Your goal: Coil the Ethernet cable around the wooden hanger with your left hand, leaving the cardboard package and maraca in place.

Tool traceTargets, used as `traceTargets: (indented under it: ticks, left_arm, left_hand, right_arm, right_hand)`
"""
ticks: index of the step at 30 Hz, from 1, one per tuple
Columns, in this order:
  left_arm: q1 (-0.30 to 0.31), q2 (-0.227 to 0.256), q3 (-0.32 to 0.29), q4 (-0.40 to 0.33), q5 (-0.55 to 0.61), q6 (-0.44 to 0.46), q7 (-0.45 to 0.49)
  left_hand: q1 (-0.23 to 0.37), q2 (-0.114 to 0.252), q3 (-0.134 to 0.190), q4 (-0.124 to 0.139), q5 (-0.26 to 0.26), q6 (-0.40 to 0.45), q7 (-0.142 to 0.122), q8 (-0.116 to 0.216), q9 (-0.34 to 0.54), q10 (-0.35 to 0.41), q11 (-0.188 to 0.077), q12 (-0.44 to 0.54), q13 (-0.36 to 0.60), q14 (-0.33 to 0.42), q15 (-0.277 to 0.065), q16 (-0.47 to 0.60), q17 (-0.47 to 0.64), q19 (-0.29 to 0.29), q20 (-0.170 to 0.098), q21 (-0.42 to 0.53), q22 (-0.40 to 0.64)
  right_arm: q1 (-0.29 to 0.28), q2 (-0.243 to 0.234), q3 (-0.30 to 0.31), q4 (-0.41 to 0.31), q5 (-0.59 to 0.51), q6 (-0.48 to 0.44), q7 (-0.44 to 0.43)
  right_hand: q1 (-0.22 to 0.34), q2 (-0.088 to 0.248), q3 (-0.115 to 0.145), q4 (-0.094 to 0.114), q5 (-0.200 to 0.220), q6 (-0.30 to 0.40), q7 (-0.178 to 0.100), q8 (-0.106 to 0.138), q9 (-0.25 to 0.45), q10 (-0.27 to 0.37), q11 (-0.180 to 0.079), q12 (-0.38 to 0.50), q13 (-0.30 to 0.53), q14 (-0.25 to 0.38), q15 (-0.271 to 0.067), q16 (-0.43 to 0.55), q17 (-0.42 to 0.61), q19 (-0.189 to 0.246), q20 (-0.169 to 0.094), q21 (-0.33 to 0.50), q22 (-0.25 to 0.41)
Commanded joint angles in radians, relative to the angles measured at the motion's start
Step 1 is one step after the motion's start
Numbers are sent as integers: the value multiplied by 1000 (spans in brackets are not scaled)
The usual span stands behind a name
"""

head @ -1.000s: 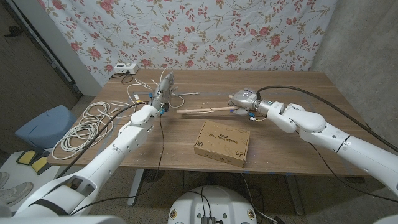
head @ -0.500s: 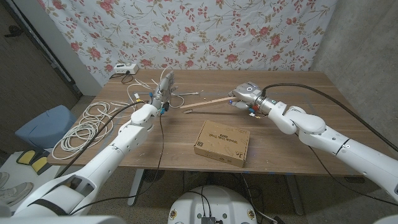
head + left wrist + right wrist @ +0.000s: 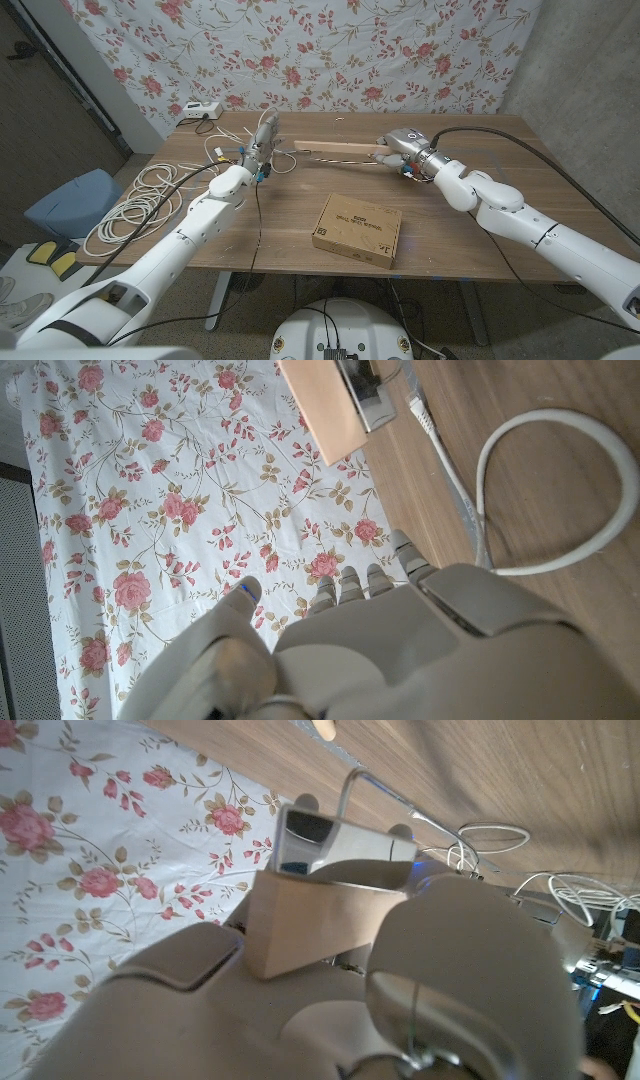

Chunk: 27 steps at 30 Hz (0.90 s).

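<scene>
**Hanger raised for coiling**

R hand [image 3: 397, 146], frame centre, grips wooden hanger [image 3: 330, 151], held level above bench [image 3: 450, 215] so cable can wrap. L hand [image 3: 263, 143] upright beside it; fingers' grip can't tell. Ethernet cable [image 3: 228, 152] loops upper left.

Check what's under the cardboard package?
The cardboard package lies flat on the wooden table, near its front edge. Anything beneath it is hidden.

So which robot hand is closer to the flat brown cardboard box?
The right hand, up behind the cardboard box's far right side. The left hand is further off, beyond its far left corner.
</scene>
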Motion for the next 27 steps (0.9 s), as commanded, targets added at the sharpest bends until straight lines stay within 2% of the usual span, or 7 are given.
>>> traceTargets:
  ticks: [1,3,8,14,18,22,27]
  left_arm:
    - [27,61,13,-121,161,85,194]
    - [37,77,16,-172,222,142,275]
    - [43,111,37,-289,383,335,449]
    - [13,118,81,-384,533,615,554]
    - [-26,121,119,-410,597,769,552]
    - [-78,135,161,-410,641,864,505]
    - [-213,182,303,-414,747,1045,366]
  left_hand:
    - [59,-48,0,-71,-13,0,-16,9,4,53,-4,16,6,78,5,17,3,40,-19,-6,4]
    - [108,-60,7,-123,-35,53,-15,22,4,136,-2,40,11,132,0,24,6,58,-31,-9,10]
    - [211,-37,46,-214,-78,120,-3,29,6,203,-13,52,18,233,-16,38,11,120,-24,13,22]
    - [309,-24,81,-289,-105,214,13,40,10,278,-55,65,24,352,-48,60,17,207,-15,51,29]
    - [391,-60,79,-308,-108,285,-9,48,12,328,-92,71,25,430,-97,76,20,289,-22,84,27]
    - [450,-68,75,-306,-104,352,-6,58,13,386,-106,83,24,470,-104,87,23,305,-13,91,26]
    - [481,-85,57,-301,-102,398,-19,63,14,433,-125,92,24,499,-124,100,32,304,-18,91,24]
  right_arm:
    - [-4,29,21,42,123,-37,-49]
    - [-7,31,22,47,133,-39,-59]
    - [-13,32,17,59,144,-42,-91]
    - [-21,33,16,65,155,-47,-126]
    - [-26,33,19,69,166,-42,-148]
    - [-27,35,17,76,175,-31,-165]
    - [-29,39,18,82,185,-14,-189]
  right_hand:
    - [-192,182,38,23,7,74,67,11,8,10,-9,84,34,10,-49,19,2,8,2,17,4]
    - [-197,181,45,21,5,79,61,12,-1,9,-14,97,34,8,-49,33,2,8,-1,28,6]
    - [-209,177,60,18,1,84,57,19,-11,1,-18,126,33,2,-50,63,2,5,-8,52,8]
    - [-220,175,71,15,-4,81,55,25,-15,-8,-21,150,33,-6,-50,88,1,-1,-11,71,8]
    - [-225,174,77,13,-7,81,56,29,-18,-11,-22,164,33,-9,-51,101,1,-3,-14,82,7]
    - [-229,172,81,12,-9,79,53,33,-19,-16,-23,174,33,-11,-51,112,1,-6,-14,90,6]
    - [-235,171,86,11,-12,80,54,36,-26,-19,-20,188,32,-16,-51,126,0,-11,-17,100,5]
